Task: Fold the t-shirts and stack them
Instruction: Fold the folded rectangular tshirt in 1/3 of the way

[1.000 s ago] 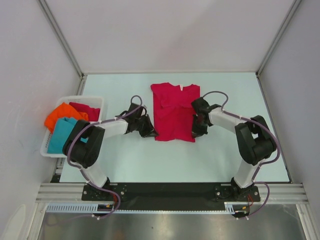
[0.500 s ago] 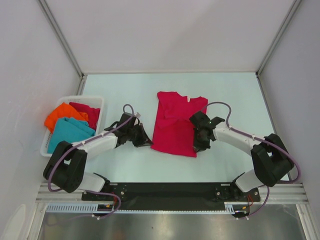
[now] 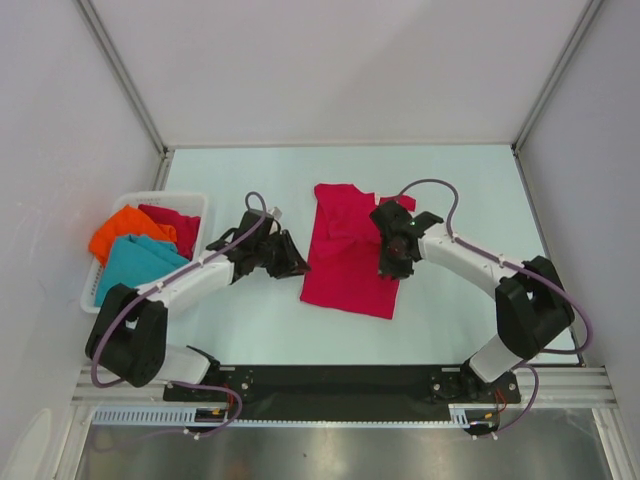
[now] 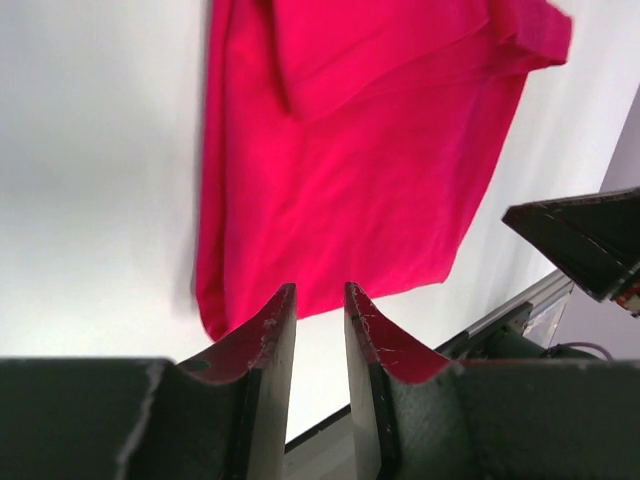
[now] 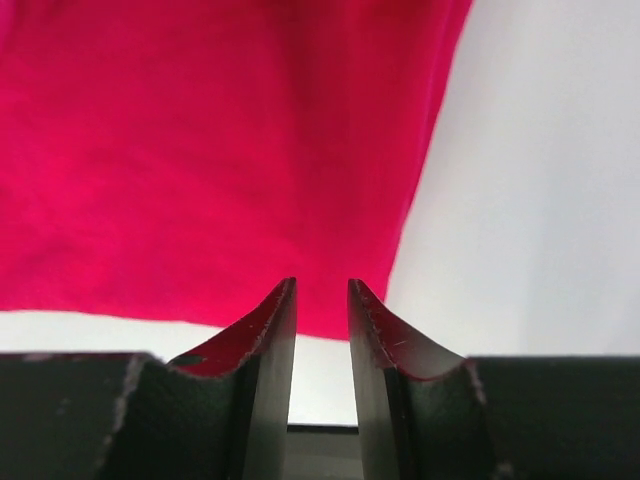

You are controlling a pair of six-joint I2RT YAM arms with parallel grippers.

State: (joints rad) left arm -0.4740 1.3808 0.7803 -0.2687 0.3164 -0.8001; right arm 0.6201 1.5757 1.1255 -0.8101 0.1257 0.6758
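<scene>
clearly soft, light, limp: red shirt (image 3: 345,265), partly folded, flat at middle of surface (image 3: 470,185). likely to bunch, so pinch hem corners. left gripper (image 3: 296,267) just beside its left edge, right gripper (image 3: 386,268) over its right side, both slightly parted, empty.

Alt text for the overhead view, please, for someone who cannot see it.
A crimson t-shirt lies partly folded in the middle of the table, the left claw beside its left edge and the right claw over its right side. At the left, a white basket holds an orange shirt, a teal shirt and a crimson shirt.
</scene>
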